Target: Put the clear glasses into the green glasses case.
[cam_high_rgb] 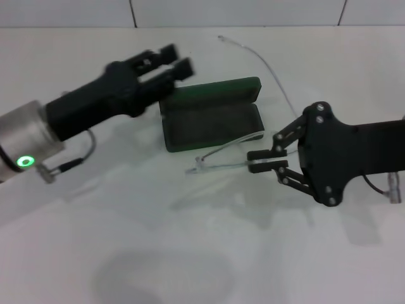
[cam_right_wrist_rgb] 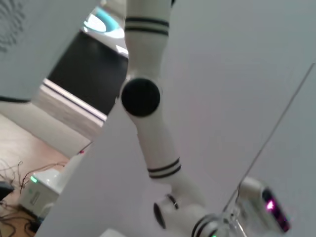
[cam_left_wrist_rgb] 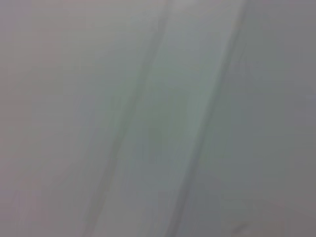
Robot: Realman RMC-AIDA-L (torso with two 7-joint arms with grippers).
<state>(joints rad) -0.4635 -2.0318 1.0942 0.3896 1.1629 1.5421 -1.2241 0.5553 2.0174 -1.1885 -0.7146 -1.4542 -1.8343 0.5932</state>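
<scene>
Nearest me, my right gripper [cam_high_rgb: 262, 161] is pinching the transparent, colourless plastic clear glasses [cam_high_rgb: 221, 158], holding them just in front of the open dark green glasses case [cam_high_rgb: 212, 117]. My left gripper [cam_high_rgb: 172, 62] is hovering by the case's far-left corner, fingers partly open.

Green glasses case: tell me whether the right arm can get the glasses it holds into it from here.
Probably yes. The green glasses case lies open, its tray bare, and the right gripper holds the clear glasses just beside its near edge. The left gripper hovers at the far corner, not over the tray.
</scene>
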